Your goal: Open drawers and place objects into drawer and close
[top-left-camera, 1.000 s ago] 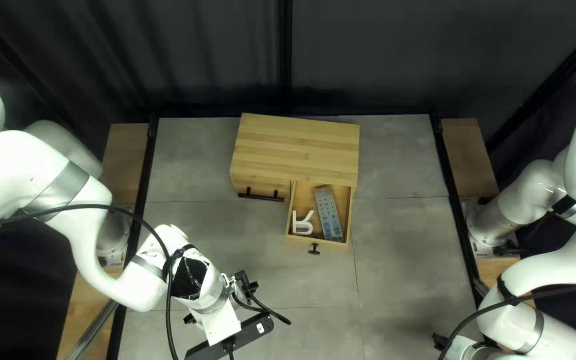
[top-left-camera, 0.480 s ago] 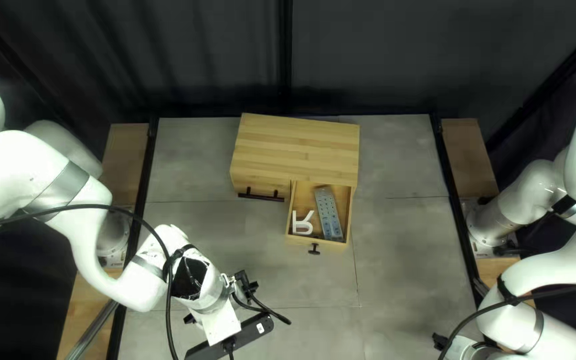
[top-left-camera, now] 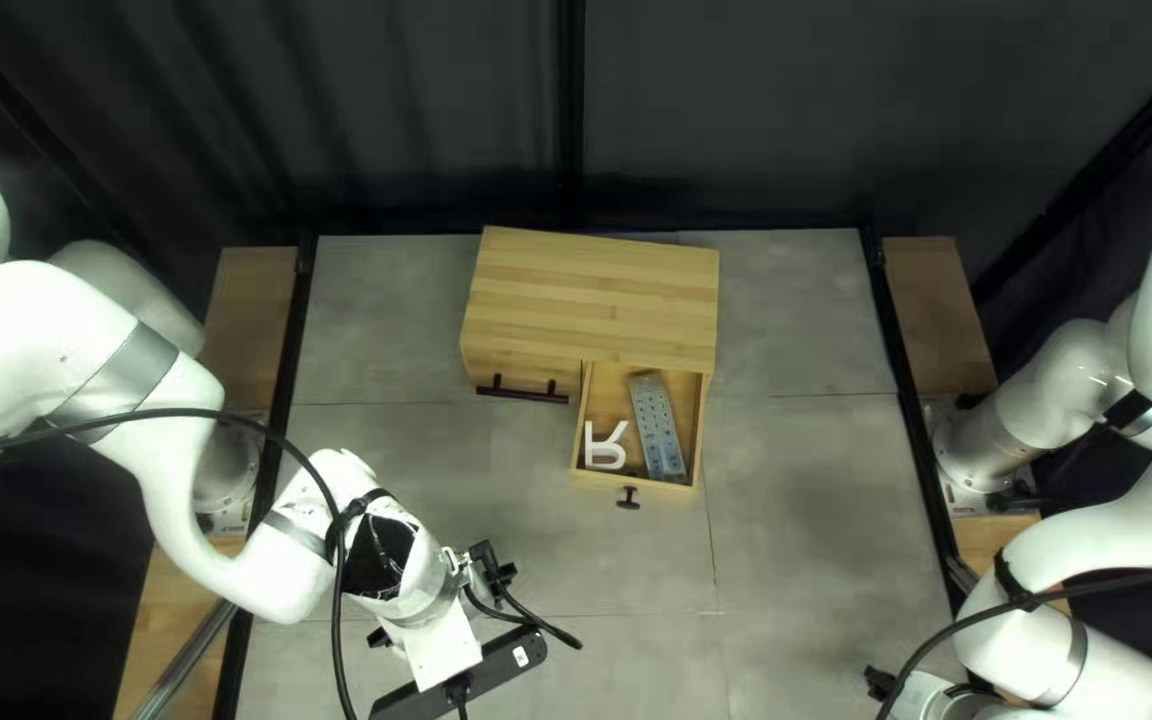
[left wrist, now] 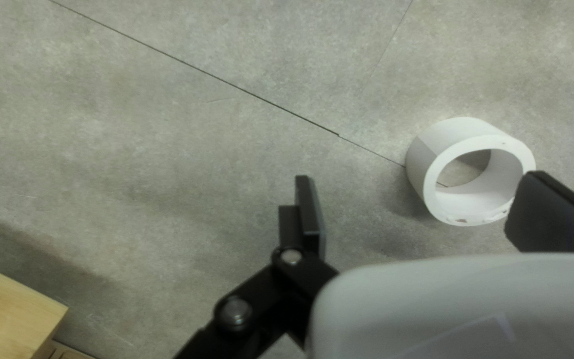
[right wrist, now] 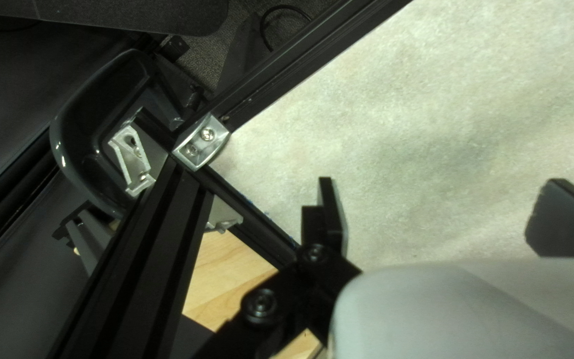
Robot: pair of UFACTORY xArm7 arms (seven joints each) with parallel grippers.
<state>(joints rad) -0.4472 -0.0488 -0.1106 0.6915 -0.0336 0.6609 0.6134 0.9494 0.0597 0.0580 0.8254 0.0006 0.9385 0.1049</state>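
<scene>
Wooden cabinet (top-left-camera: 596, 294), right drawer (top-left-camera: 636, 483) open toward the near side, left drawer (top-left-camera: 523, 371) closed.
A white letter (top-left-camera: 590, 448) lies inside, left of a slanted grey strip (top-left-camera: 655, 416); a white ring (left wrist: 422, 161) rests on the table.

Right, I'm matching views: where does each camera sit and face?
Top left view: above the table's near edge, slanting down at the cabinet; both arms show.
Left wrist view: on that wrist, facing a white ring past my left pincer.
Right wrist view: likewise, facing the table's dark rail past my right pincer.
First two share the table's seams.
</scene>
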